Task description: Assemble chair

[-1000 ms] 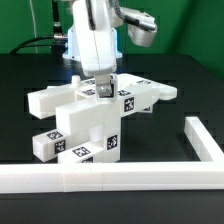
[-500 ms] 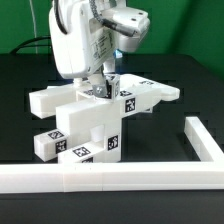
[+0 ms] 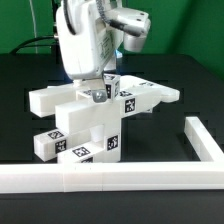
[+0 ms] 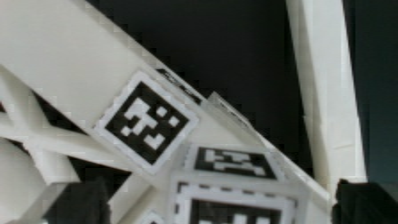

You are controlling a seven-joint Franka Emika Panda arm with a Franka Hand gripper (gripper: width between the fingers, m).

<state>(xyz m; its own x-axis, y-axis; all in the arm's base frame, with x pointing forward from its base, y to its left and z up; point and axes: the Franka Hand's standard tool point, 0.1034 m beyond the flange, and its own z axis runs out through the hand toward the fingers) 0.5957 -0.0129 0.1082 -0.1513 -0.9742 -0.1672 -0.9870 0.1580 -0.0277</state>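
Chair (image 3: 85, 125) sits mid-table, half-built afaict: chunky white block in the middle w/ bars (image 3: 150, 95) poking out to the exterior view's left and right, plus a shorter one low down on the left, nearer the camera. Black-and-white tags (image 3: 127, 100) on several faces.

Gripper (image 3: 105, 88) is right on top of it, hanging over the upper middle where the bars meet, tips down at the top face. Jaws look spread apart and not pinching anything, so released imo, tho the arm (image 3: 85, 45) w/ its white body hides a lot of that spot. Can't tell if the tips actually touch the plastic.

Wrist cam is super close: just white chair pieces crossing at angles, a few tags, black table behind.

Edges/room: long white L-shaped rail (image 3: 100, 178) runs along the near side of the table (image 3: 190, 95) and turns toward the far side at the exterior view's right. Chair's lowest bar ends near the rail but the rail's edge overlaps it in view, so can't tell if they're apart. Right bar's tip is well apart from the rail's short leg. Bare black table to the left, right and behind the chair, green backdrop (image 3: 190, 30) at the far end.
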